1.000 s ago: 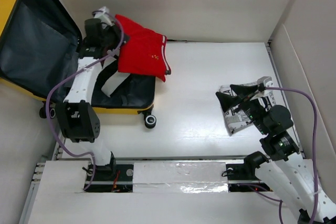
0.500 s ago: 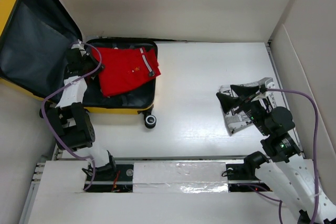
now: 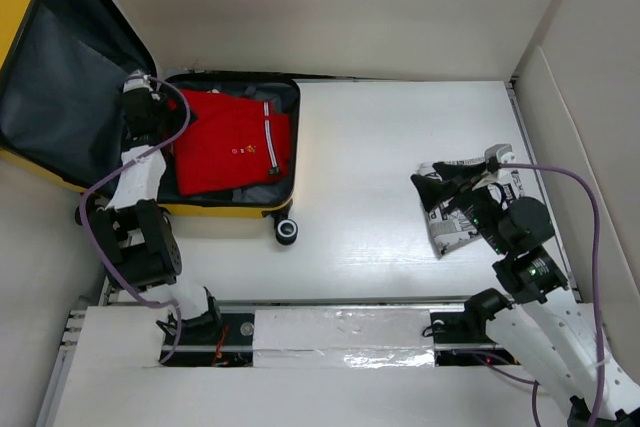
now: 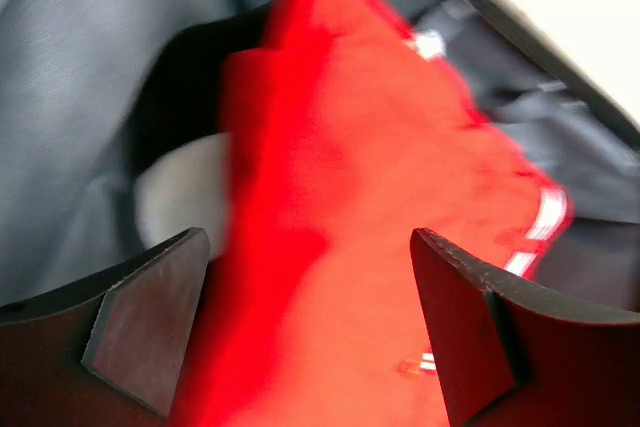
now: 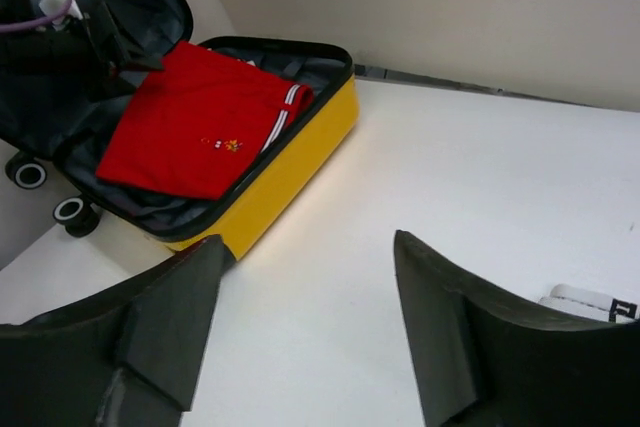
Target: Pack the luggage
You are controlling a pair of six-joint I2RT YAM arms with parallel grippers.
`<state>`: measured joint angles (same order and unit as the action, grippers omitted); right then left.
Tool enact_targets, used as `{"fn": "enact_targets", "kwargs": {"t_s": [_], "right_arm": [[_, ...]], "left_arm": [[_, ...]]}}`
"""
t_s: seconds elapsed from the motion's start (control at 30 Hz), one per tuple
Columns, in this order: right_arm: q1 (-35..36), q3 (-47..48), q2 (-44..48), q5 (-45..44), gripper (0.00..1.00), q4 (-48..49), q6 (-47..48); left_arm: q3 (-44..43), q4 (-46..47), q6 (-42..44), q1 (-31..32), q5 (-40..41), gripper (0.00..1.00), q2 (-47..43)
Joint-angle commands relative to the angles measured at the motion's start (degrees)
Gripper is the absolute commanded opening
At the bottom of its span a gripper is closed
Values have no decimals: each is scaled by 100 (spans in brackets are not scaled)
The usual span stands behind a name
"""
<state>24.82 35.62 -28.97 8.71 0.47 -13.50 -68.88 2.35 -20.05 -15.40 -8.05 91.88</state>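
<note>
**A:** Where is the luggage lying at this moment?

**B:** The luggage (image 3: 225, 210) is lying open at the far left corner of the bench (image 3: 400, 127), and its lid is standing up toward the left. A red garment (image 3: 225, 147) is lying inside the lower half, on the grey lining.

**A:** And the left claw?

**B:** The left claw (image 3: 138, 112) is hovering over the left edge of that lower half, near the hinge. In its wrist view the jaws are standing wide apart. The red garment is showing beneath them, and they are pinching nothing.

**A:** What is the right claw doing?

**B:** The right claw (image 3: 427, 174) is hanging over the right side of the bench, well apart from the luggage. Its jaws are also spread, with nothing between them. It is pointing toward the luggage, which is showing far ahead in its wrist view. A folded thing with black-and-white print (image 3: 455, 232) is lying on the bench just beside this claw.
</note>
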Motion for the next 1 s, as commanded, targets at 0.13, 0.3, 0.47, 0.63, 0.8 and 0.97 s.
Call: {"fn": "enact_targets", "kwargs": {"t_s": [0.13,0.3,0.47,0.63,0.8,0.97], "right_arm": [[23,15,5,-106,15,182,-3],[23,375,155,-264,7,-82,-74],[76,779,383,-536,18,-389,-259],[76,1087,532,-590,51,-618,-294],[76,1307,726,-748,69,-925,-224],[76,1483,788,-845,75,-1049,-145]], "left_arm": [[-379,556,246,1923,752,65,-1339],[-696,538,231,4329,1139,0,-630],[-1214,600,-174,5976,885,0,689],[-1304,1152,-866,7111,727,54,1868],[-1101,1942,-1808,7393,103,65,2562],[-1267,2051,-2362,7700,216,74,3028]]}}
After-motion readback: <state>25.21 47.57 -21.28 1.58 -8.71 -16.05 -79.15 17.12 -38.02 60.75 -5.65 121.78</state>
